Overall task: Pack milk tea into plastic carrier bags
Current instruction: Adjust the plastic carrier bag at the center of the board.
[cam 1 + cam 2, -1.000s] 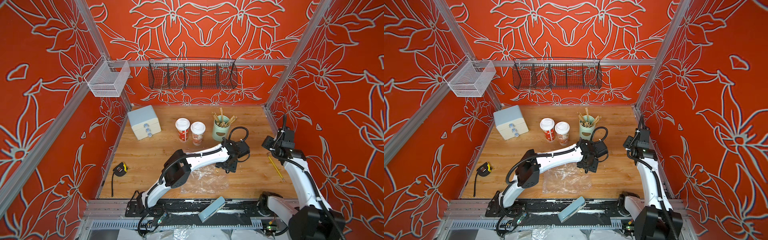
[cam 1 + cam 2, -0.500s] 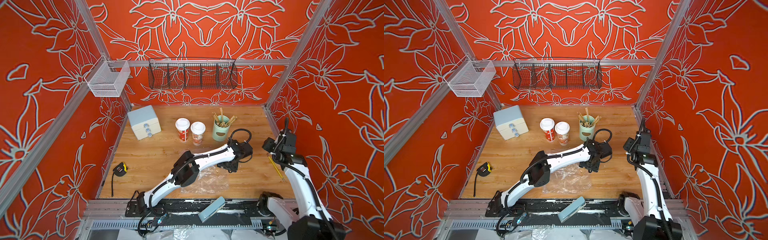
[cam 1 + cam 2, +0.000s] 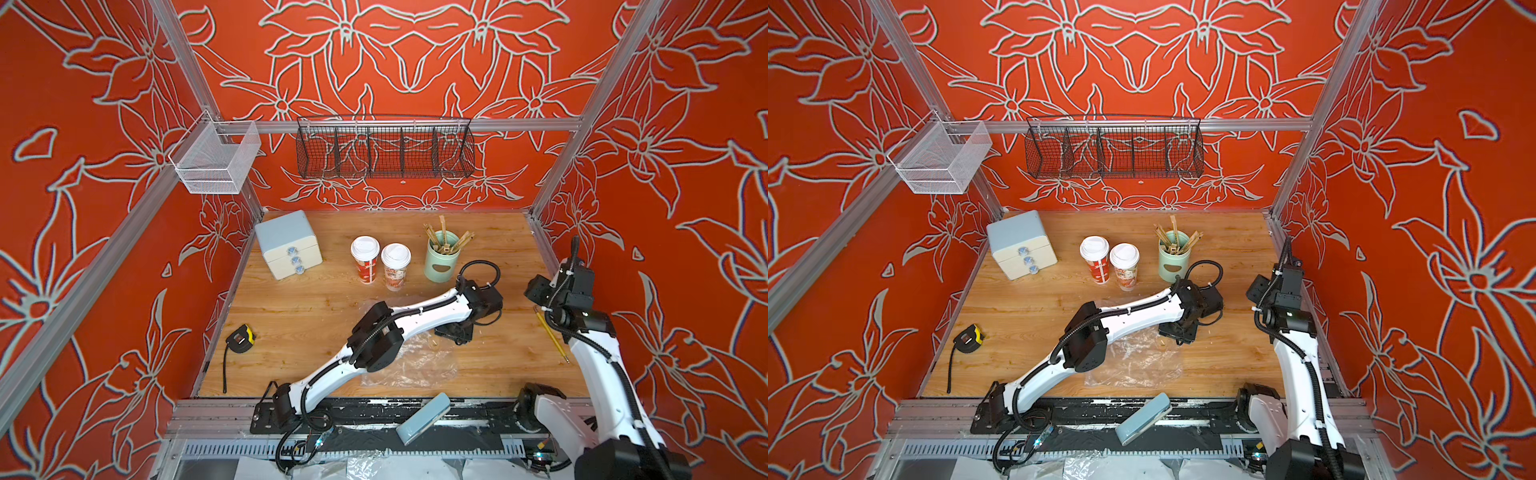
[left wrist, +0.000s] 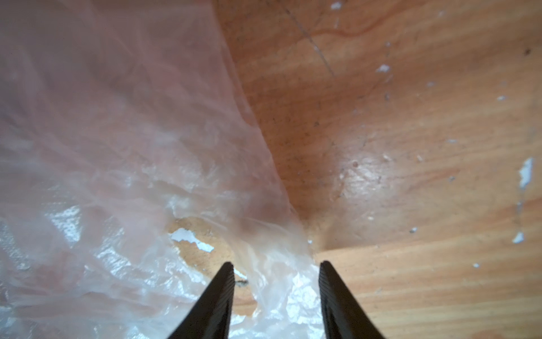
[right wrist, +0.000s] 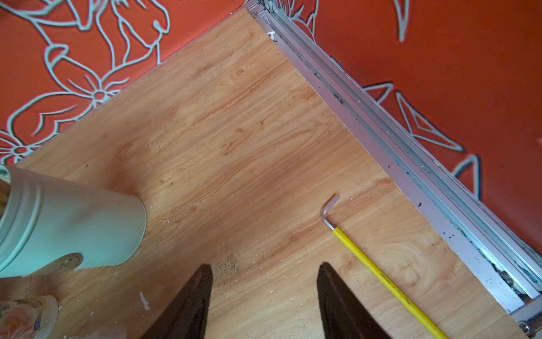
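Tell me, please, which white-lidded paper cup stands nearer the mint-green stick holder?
The cream paper cup with orange-red print; the red-printed cup stands beyond it, farther from the mint-green holder.

Landmark: plastic bag (image 3: 415, 365), lying on the tabletop (image 3: 311, 316) near its front edge.
- Behind bag: two lidded cups, upright, side by side: left cup (image 3: 365, 259), right cup (image 3: 395, 266).
- Behind and right of bag: stick holder (image 3: 441, 264), just beside right cup.
- Behind and left of bag, well apart: three-drawer box (image 3: 286, 243).
- Left of bag: tape measure (image 3: 240, 338).
- Right of bag, well apart: hex key (image 3: 550, 332).
- Left gripper (image 4: 275, 264) at bag's back right corner, bag edge between its jaws.
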You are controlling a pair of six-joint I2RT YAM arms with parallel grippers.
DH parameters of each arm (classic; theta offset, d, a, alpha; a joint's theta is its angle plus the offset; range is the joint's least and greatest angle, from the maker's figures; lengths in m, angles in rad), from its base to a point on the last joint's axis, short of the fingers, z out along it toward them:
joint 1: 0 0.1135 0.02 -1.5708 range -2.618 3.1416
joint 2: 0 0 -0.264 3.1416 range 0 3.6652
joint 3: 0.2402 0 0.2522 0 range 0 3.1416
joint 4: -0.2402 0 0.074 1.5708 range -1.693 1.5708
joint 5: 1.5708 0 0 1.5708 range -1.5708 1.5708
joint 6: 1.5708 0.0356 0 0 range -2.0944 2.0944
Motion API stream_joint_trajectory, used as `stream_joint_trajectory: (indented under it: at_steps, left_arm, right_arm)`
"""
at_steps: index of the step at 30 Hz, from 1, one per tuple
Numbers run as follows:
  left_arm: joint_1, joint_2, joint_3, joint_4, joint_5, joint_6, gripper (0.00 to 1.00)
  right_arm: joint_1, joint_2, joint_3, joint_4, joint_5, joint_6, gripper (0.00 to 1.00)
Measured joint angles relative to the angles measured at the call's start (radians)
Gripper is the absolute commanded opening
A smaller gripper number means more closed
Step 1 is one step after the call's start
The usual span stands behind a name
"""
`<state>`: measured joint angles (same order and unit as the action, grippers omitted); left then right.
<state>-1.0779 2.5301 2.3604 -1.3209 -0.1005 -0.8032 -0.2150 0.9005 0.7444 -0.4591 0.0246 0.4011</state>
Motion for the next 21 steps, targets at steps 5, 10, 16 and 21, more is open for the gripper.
stream_joint_trajectory:
  at_steps: [5, 10, 16, 21]
  left_arm:
    - [0.005, 0.008, 0.0, 0.002, 0.006, 0.002, 0.38]
    - [0.006, 0.008, 0.0, 0.008, 0.011, 0.01, 0.24]
    - [0.006, 0.009, 0.0, 0.016, 0.017, 0.018, 0.09]
    - [0.005, 0.009, -0.003, 0.021, 0.015, 0.017, 0.0]
  right_arm:
    - [0.0, -0.002, -0.002, 0.0, -0.003, 0.0, 0.59]
    - [0.0, -0.008, -0.002, 0.0, -0.004, 0.001, 0.6]
    - [0.0, -0.02, -0.007, 0.0, -0.004, 0.001, 0.59]
    - [0.0, -0.028, -0.007, 0.0, -0.005, 0.002, 0.59]
